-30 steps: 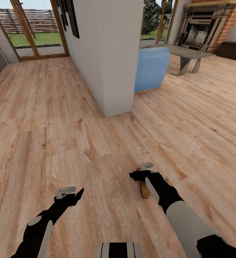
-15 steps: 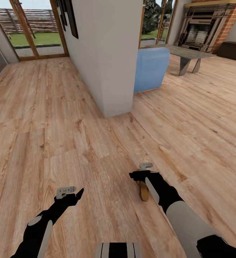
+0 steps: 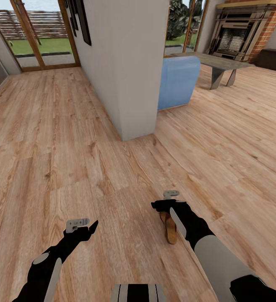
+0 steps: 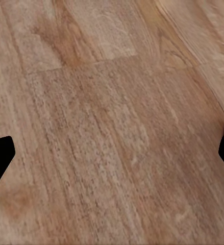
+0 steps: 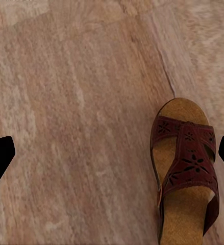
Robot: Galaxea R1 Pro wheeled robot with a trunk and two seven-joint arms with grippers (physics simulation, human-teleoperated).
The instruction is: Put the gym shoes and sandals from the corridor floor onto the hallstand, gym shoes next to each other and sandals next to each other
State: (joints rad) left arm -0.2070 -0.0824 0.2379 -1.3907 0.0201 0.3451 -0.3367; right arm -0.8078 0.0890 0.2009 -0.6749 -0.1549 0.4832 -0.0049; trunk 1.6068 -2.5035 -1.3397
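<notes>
Under the right gripper [image 3: 165, 201], one sandal [image 5: 185, 168] lay flat on the corridor floor [image 3: 71, 138], off to one side of its fingers, which were spread wide w/ nothing between. Left gripper [image 3: 82, 226] hung over bare planks, jaws also apart.

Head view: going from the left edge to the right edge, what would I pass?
Glass patio door → left gripper → white wall pillar → brown sandal on the wood floor → brick fireplace.
</notes>
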